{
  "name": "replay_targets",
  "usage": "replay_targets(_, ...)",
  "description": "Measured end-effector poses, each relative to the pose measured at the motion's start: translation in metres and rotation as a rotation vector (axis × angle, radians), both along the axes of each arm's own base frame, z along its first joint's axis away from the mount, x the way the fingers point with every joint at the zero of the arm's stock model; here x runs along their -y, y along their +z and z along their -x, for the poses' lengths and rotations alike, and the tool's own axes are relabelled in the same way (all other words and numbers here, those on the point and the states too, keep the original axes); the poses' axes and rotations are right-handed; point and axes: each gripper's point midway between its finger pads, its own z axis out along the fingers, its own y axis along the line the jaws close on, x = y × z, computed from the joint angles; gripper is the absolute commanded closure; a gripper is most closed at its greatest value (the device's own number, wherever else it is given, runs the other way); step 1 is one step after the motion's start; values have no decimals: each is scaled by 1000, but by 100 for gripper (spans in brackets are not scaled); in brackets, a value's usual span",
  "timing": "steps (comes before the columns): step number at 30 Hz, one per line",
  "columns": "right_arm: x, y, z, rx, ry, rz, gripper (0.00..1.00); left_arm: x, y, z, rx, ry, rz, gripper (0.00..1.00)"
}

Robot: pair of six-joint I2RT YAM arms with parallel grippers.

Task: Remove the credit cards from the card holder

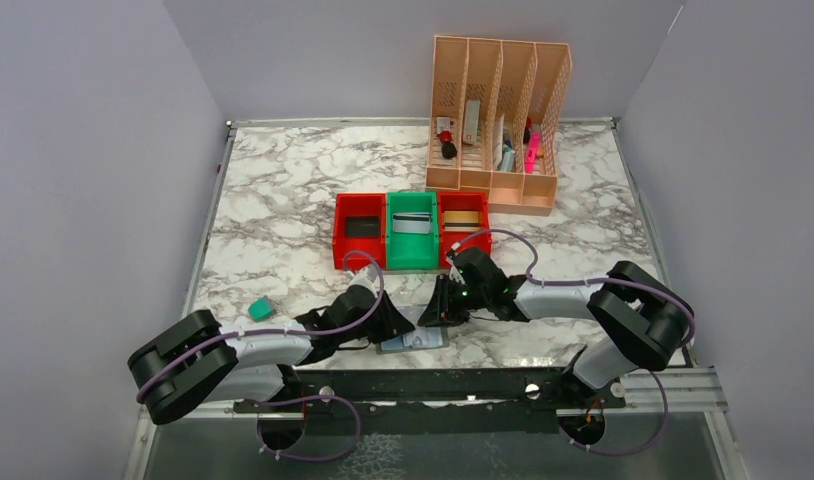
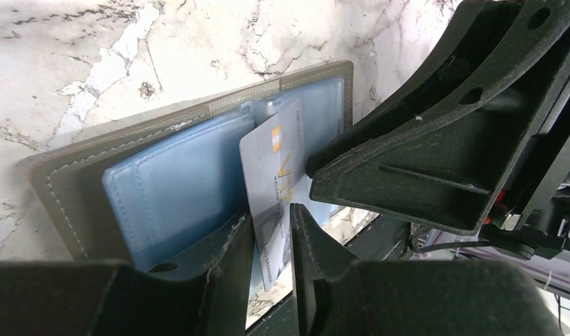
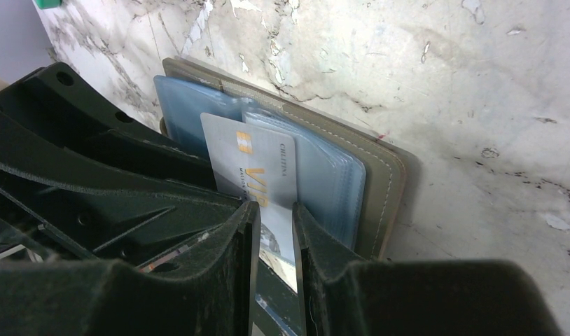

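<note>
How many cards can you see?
4: black card in the left red bin, silver-grey card in the green bin, gold-tan card in the right red bin, silver card in the card holder. More may hide inside.

A white-and-grey marbled tabletop (image 1: pixel 283 190) carries three small bins touching side by side in a row: a red bin (image 1: pixel 358 258) on the left, a green bin (image 1: pixel 411 258) in the middle and a second red bin (image 1: pixel 463 198) on the right. Behind them stands a tall peach slotted organiser (image 1: pixel 493 190), with a pink item (image 1: pixel 532 150) upright in one slot. A small teal block (image 1: pixel 260 309) lies well apart, near the left edge.
</note>
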Motion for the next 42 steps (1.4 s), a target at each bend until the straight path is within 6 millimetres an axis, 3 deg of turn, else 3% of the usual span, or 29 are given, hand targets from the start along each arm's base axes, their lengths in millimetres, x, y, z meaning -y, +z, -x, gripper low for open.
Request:
replay_targets(6, -1, -1, 0, 0, 1, -1, 71, -4, 0, 3, -1, -1, -1, 76)
replay_targets(13, -1, -1, 0, -4, -1, -4, 71, -11, 2, 6, 4, 1, -11, 93)
replay_targets(20, -1, -1, 0, -5, -2, -4, 70, -12, 11, 6, 31, 6, 23, 100)
replay_targets(29, -2, 3, -1, 15, 5, -12, 68, -19, 18, 5, 58, 17, 11, 100)
replay_targets(35, 10, 10, 5, 66, 14, -27, 64, -29, 29, 0, 101, 44, -23, 100)
replay_targets(42, 5, 44, -3, 203, 32, -117, 51, -34, 44, -5, 155, 64, -20, 100)
